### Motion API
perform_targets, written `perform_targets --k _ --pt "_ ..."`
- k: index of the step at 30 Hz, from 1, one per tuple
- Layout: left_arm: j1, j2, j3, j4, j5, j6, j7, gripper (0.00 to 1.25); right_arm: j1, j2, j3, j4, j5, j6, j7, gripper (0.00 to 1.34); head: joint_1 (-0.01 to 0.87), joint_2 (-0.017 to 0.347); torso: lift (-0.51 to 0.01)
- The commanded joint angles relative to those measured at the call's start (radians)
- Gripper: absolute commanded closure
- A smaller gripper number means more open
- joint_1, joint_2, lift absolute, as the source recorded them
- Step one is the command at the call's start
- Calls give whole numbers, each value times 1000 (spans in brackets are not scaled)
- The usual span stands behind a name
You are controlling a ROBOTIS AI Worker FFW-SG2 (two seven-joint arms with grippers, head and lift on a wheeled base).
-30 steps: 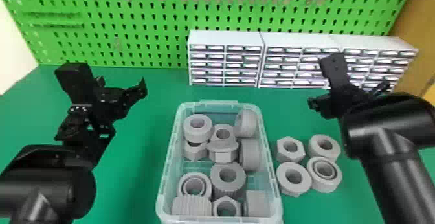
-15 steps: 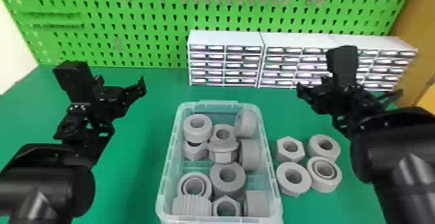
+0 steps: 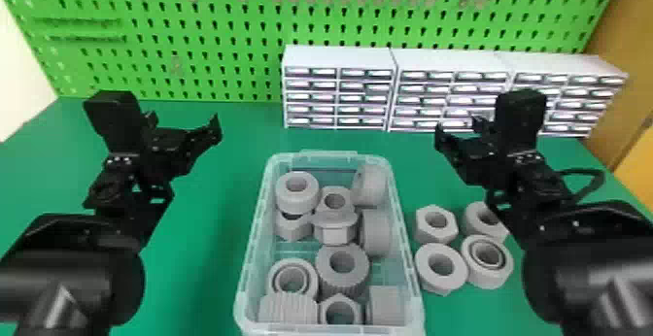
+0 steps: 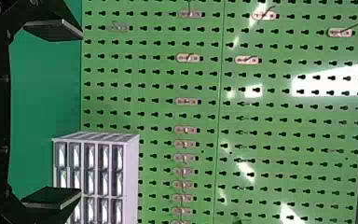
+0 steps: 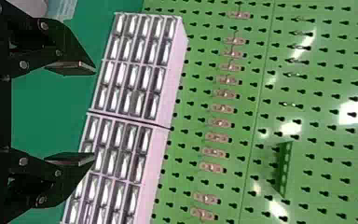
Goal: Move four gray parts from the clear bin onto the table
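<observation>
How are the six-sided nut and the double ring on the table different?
The nut has flat sides, but the double ring is round outside. The double ring has a smaller ring inside; the nut shows none. Both are gray, have a hole and sit on the green table.

Right claw (image 3: pixel 456 128) now farther left

Green pegboard (image 3: pixel 218 29) with metal hooks, white drawer cabinets (image 3: pixel 335 58) before it, green tabletop (image 3: pixel 204 262), yellow-brown panel at right (image 3: pixel 627 68)
</observation>
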Motion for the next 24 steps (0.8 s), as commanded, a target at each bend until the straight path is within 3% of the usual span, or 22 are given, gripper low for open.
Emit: perform_targets --k 1,9,15,24 --pt "-1 -1 -6 2 -2 0 0 107 24 -2 11 -30 43 -31 -35 578 687 26 -50" --pt "-8 -1 -20 14 -2 -9 0 107 73 12 -11 -30 74 -129 -107 572 687 26 -50" --pt "-8 -1 -23 14 -2 -13 0 107 93 27 -45 -20 59 -152 -107 570 687 26 -50" --pt "-10 -1 -23 14 -3 -13 0 107 95 24 -80 -3 -13 -117 -101 530 687 26 -50"
